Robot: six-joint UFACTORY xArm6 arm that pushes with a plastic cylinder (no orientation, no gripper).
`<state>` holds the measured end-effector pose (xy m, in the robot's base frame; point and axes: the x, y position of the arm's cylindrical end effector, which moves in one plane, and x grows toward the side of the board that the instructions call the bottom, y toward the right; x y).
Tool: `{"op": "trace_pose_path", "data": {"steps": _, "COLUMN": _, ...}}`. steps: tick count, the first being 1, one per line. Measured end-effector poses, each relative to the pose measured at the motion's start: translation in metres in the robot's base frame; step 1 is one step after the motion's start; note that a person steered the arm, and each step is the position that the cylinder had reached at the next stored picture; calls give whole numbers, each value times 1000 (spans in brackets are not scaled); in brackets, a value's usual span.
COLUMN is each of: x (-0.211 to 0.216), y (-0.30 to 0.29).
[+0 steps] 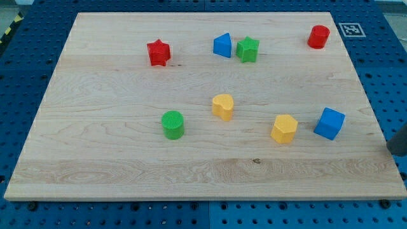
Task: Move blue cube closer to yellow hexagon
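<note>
The blue cube (329,123) lies on the wooden board (114,165) at the view's right. The yellow hexagon (283,129) lies just to its left, a small gap apart. A dark shape at the view's right edge is my rod; my tip (393,151) is off the board's right side, right of the blue cube and not touching any block.
A second yellow block (222,106) sits near the middle and a green cylinder (172,124) lies to its lower left. Along the top are a red star (158,52), a blue triangular block (222,45), a green star (247,49) and a red cylinder (318,37).
</note>
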<state>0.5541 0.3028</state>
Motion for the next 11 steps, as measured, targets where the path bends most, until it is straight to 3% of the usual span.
{"op": "trace_pose_path", "data": {"steps": 2, "x": 0, "y": -51}}
{"op": "trace_pose_path", "data": {"steps": 3, "x": 0, "y": -51}}
{"op": "trace_pose_path", "data": {"steps": 4, "x": -27, "y": -49}}
{"op": "trace_pose_path", "data": {"steps": 7, "x": -28, "y": -50}}
{"op": "trace_pose_path", "data": {"steps": 11, "x": -34, "y": -108}}
